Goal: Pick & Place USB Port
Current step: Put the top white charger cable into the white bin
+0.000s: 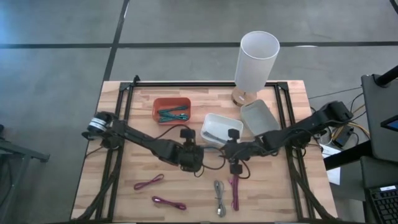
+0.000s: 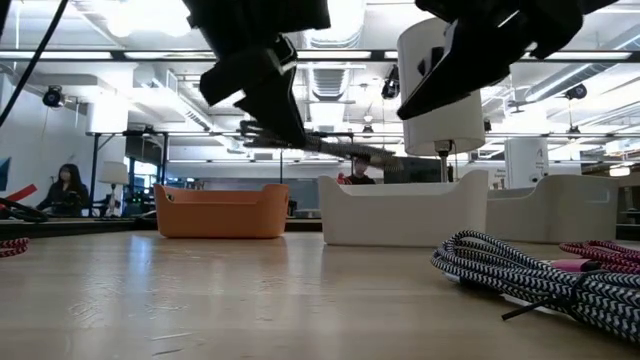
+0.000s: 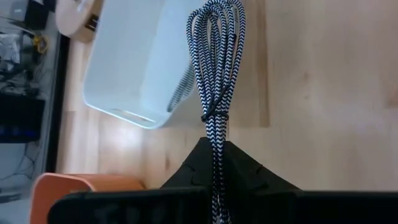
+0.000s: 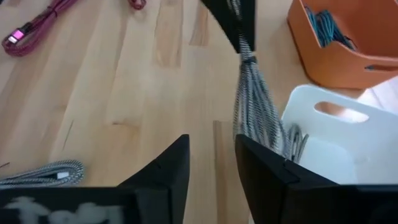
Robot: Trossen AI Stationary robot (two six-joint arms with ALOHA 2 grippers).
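wooden desk (image 1: 124, 155) seen from above, with both dark arms reaching toward its middle. the left end effector (image 1: 198, 155) is closed on a black-and-white braided cable (image 3: 214, 74), clamped near the tie that binds its loops; the bundle hangs forward from the fingertips toward the white bin (image 1: 217, 129), its far loops reaching over the bin's near rim. the right end effector (image 1: 236, 168) sits just beside the white bin on the side toward the desk's front edge, its fingers (image 4: 168, 174) parted with bare wood between them and holding nothing; in its wrist view the braided cable hangs just beyond them and they do not touch it.

an orange bin (image 1: 171, 109) holding teal cables (image 1: 173, 114) stands toward the back of the desk, to the left of the white bin. a second pale bin (image 1: 259, 117) lies tilted to the right of the white one, near the base of a tall white cylinder (image 1: 256, 60).

toward the front edge lie loose cables: two magenta bundles (image 1: 149, 182) and (image 1: 169, 203) at the left, a second black-and-white braided bundle (image 1: 219, 198) near the centre, and another magenta cable (image 1: 235, 191) just beside it. in the low view, a person (image 2: 66, 188) sits far back in the room.
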